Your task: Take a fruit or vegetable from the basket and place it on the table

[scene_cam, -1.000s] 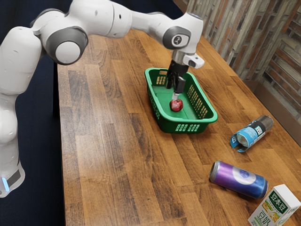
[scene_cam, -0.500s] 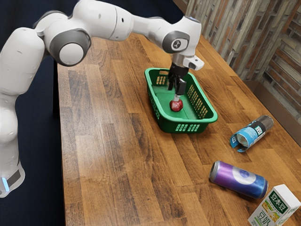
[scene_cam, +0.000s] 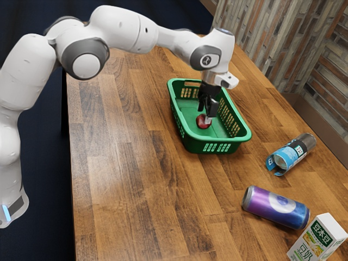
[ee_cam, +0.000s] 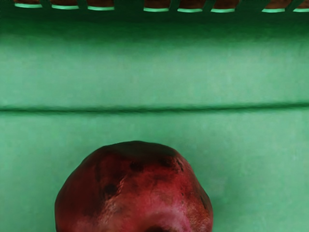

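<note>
Down inside the green basket (scene_cam: 191, 134), my gripper (scene_cam: 204, 115) is at the red fruit (scene_cam: 201, 122), with its fingers apart. One pale fingertip stands against or just in front of the fruit's side toward the exterior view's right; the other fingertip is hidden. The fruit rests on the basket floor. In the wrist view the dark red, round fruit (ee_cam: 137, 193) lies close under my hand, on the green basket floor (ee_cam: 251, 145).
On the wooden table (scene_cam: 130, 190), toward the exterior view's right, lie a blue-and-white can (scene_cam: 291, 154) and a purple-blue can (scene_cam: 276, 206). A white-and-green carton (scene_cam: 317, 239) is at the lower right corner. The basket's walls surround my fingers.
My hand has moved lower into the basket and slightly toward the exterior view's right, bringing the visible fingertip down beside the fruit. The fruit has stayed in about the same place.
</note>
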You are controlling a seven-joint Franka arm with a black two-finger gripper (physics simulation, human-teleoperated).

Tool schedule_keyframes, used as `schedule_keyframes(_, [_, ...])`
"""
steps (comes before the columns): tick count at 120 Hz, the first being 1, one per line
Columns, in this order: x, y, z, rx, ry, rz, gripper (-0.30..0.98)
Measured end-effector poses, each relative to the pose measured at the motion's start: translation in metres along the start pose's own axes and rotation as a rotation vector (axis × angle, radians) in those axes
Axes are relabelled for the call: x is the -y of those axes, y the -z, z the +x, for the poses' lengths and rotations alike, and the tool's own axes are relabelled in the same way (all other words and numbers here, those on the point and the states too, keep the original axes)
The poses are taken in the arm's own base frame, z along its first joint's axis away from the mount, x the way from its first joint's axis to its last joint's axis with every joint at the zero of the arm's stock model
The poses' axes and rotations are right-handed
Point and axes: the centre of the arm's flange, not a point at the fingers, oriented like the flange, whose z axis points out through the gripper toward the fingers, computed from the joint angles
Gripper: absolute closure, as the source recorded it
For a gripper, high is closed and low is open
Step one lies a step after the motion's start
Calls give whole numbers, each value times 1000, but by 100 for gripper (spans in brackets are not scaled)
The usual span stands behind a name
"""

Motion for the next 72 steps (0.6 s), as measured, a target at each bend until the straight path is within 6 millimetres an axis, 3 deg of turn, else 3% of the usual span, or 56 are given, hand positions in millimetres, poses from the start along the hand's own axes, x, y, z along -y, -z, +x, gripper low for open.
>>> schedule_keyframes(38, [4,-23,6,5,3,0,2])
schedule_keyframes(72, [6,-23,8,-13,6,12,35])
